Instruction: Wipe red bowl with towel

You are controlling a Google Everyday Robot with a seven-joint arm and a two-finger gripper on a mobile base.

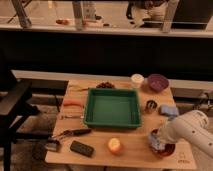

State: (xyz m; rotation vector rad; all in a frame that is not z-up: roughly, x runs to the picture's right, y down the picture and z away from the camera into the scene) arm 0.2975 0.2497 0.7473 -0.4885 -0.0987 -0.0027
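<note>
The red bowl (165,149) stands at the front right corner of the wooden table (130,152). A pale blue-white towel (154,141) lies in the bowl at its left side. My gripper (158,140) is at the end of the white arm (187,130), which reaches in from the right; it is down on the towel inside the bowl. The arm hides the bowl's right part.
A green tray (112,107) fills the table's middle. At the back right are a purple bowl (158,81) and a white cup (137,80). A metal cup (151,106) and a blue sponge (169,110) are behind the red bowl. An orange fruit (115,145), a black device (81,148) and utensils (75,132) lie along the front left.
</note>
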